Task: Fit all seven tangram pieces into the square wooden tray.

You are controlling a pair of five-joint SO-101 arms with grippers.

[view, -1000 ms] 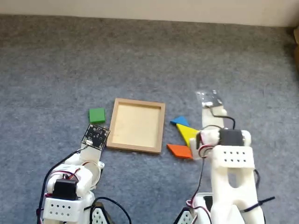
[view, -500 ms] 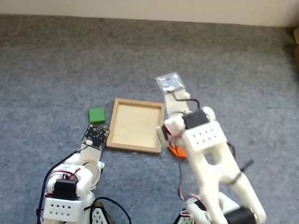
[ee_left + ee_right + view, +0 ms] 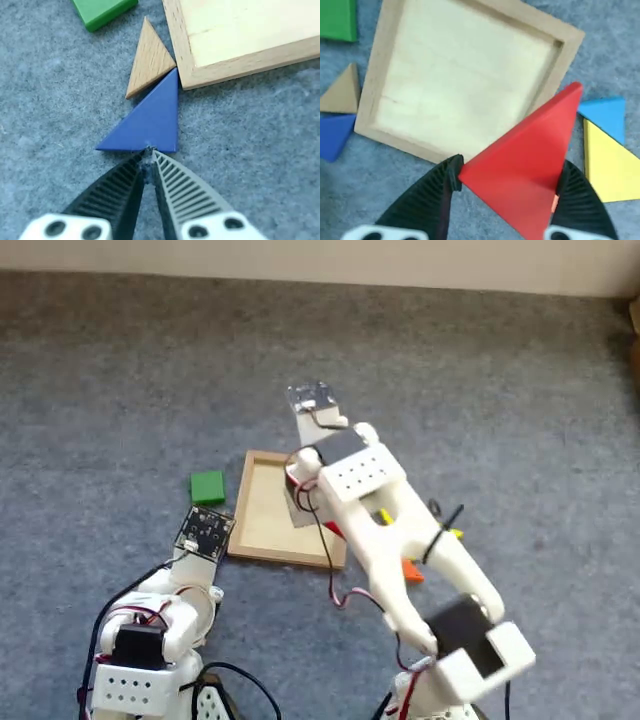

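Right claw (image 3: 509,172) clamped red triangular piece (image 3: 530,160) over corner of square wooden tray (image 3: 372,75), tray floor just beyond piece's long edge. Left claw (image 3: 150,155) closed, tips at blue triangle (image 3: 150,120) beside tray.

No legible text, numbers, labels or signs in any view. Square wooden tray (image 3: 275,555): bare wood, grain only. Dark board (image 3: 206,530) on the left arm's wrist: light markings, too small to read.
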